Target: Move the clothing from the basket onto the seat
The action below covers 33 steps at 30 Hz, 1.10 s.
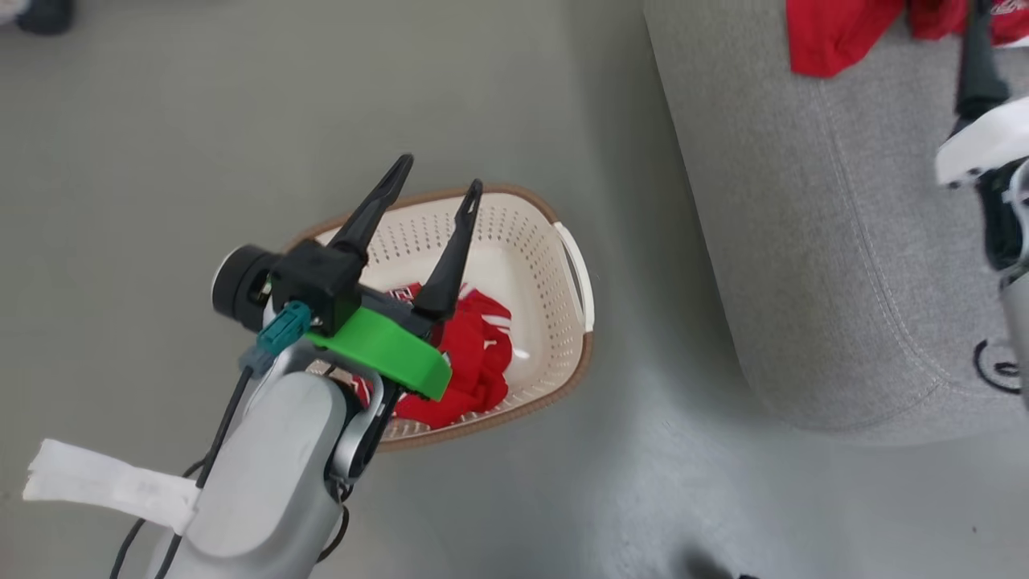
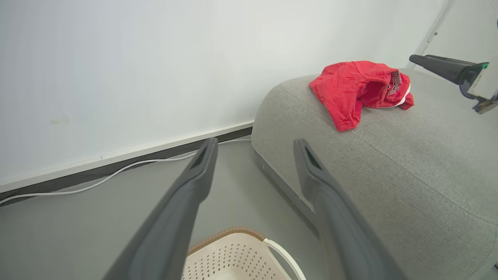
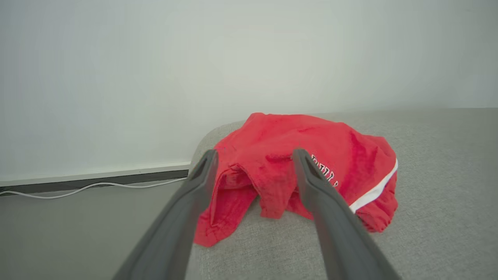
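Basket (image 1: 522,249) beneath left claw (image 1: 440,172); clothing (image 3: 295,136) near right claw (image 3: 255,152).

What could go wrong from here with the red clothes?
The red garment on the sofa lies by its rounded end and may slide off. The open right end effector, close over it, could snag it pulling away. The other garment in the basket is bunched near one wall; the left end effector might strike plastic.
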### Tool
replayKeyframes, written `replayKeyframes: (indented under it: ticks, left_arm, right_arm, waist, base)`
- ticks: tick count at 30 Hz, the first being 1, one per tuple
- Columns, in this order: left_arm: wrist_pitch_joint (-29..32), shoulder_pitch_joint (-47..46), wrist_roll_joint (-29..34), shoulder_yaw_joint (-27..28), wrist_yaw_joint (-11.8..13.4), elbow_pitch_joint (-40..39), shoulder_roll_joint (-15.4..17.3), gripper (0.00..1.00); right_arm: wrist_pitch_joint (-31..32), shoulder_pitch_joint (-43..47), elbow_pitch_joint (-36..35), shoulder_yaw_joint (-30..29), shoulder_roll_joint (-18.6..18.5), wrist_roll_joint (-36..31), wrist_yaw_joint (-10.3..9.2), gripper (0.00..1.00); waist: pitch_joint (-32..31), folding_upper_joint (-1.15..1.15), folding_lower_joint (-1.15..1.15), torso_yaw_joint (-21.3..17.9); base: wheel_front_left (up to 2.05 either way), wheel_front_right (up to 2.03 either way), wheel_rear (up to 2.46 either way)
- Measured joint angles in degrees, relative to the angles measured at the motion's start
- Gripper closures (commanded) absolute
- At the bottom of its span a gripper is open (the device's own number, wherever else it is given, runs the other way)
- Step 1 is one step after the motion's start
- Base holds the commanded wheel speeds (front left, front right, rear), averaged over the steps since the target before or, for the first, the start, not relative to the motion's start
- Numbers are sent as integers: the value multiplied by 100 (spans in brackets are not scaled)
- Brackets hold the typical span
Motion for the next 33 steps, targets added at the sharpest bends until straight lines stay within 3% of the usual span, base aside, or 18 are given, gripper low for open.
replayKeyframes:
  ticks: [17,33]
  left_arm:
    - [-212,1044,-341,664,360,665,70,0]
    - [-247,2299,-446,1602,609,676,413,0]
  right_arm:
    - [0,1200,-681,243,768,-79,69,0]
    - [0,2655,-1188,624,1373,-305,-146,0]
  waist:
    - [-1242,0,0,580]
    - [-2446,0,0,936]
  base:
    - [0,0,0]
    - [0,0,0]
